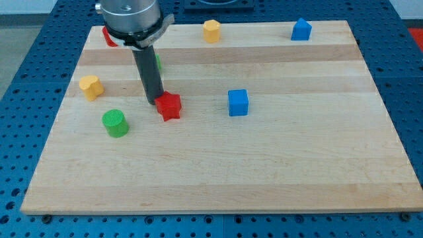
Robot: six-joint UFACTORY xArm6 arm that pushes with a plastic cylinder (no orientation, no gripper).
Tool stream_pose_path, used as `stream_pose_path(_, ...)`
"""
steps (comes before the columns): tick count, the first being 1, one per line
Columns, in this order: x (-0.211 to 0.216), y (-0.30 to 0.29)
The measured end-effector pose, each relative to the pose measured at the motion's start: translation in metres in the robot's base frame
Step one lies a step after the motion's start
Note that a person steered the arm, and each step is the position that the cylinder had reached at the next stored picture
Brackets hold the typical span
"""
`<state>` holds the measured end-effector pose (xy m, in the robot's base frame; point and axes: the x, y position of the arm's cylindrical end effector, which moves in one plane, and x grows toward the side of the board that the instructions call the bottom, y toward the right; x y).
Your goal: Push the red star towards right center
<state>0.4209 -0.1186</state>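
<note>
The red star (pixel 169 106) lies on the wooden board left of the middle. My tip (pixel 152 102) stands right against the star's left side, touching or nearly touching it. The dark rod rises from there to the arm's head at the view's top left. A blue cube (pixel 238 102) sits to the right of the star, apart from it.
A green cylinder (pixel 115 123) lies at lower left of the star. A yellow block (pixel 91 86) is at the left edge. A red block (pixel 108 37) and a green block (pixel 158 63) are partly hidden behind the arm. An orange block (pixel 211 30) and a blue block (pixel 301 30) sit at the top edge.
</note>
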Motion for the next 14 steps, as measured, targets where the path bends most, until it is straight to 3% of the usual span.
stream_pose_path(2,0.013,-0.043)
stream_pose_path(3,0.032,-0.031)
stream_pose_path(4,0.033,0.016)
stream_pose_path(6,-0.022,0.107)
stream_pose_path(7,-0.033,0.125)
stream_pose_path(9,-0.040,0.087)
stream_pose_path(10,-0.070,0.101)
stream_pose_path(12,-0.059,0.244)
stream_pose_path(14,-0.083,0.150)
